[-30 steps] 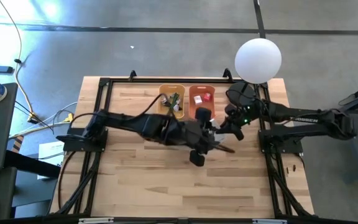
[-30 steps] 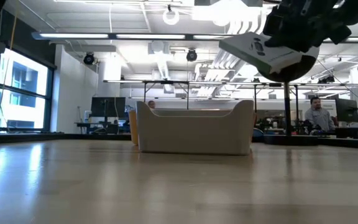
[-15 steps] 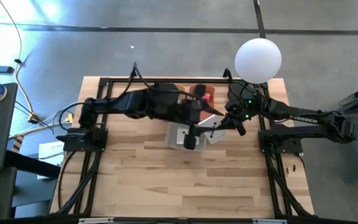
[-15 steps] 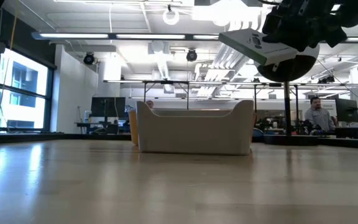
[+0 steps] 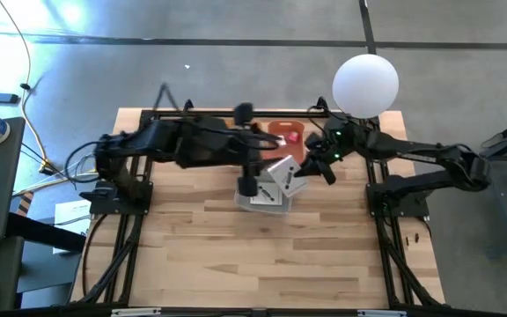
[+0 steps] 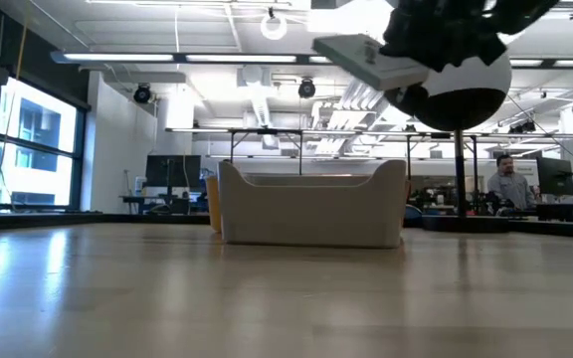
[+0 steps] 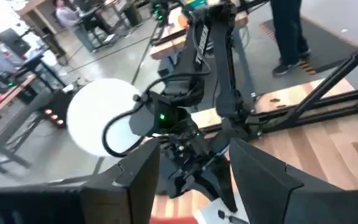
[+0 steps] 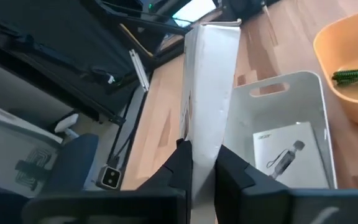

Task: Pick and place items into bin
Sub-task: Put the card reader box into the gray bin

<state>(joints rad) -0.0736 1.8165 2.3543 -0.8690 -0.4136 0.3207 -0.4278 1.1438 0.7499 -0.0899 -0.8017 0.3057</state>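
Observation:
My right gripper (image 8: 201, 158) is shut on a white flat packet (image 5: 281, 173) that it holds high above the right part of the white bin (image 5: 262, 197). A second white packet with dark marks (image 8: 286, 153) lies flat on the bin's floor. The low view shows the held packet (image 6: 361, 60) well above the bin (image 6: 311, 204). My left gripper (image 7: 199, 177) is open with nothing between its fingers. It hangs raised over the table's far middle and faces the right gripper (image 7: 194, 165). My right gripper pinches the white packet between its two fingers by its near end (image 8: 202, 146). The fingers come from the table's right side, slanting a little downward. The packet lies nearly flat, reaching away from the fingers, tilted and lifted clear above the bin.
Two orange trays (image 5: 282, 129) stand at the table's far edge behind the bin; one holds a red cube (image 5: 293, 136), another a green item (image 8: 356, 74). A white ball lamp (image 5: 366, 84) stands at the far right. A person (image 6: 505, 181) is in the room beyond.
My left gripper has risen and drawn back toward the table's far left, uncovering the bin. My right gripper has carried the packet up and toward the left, from beside the bin to above its right part.

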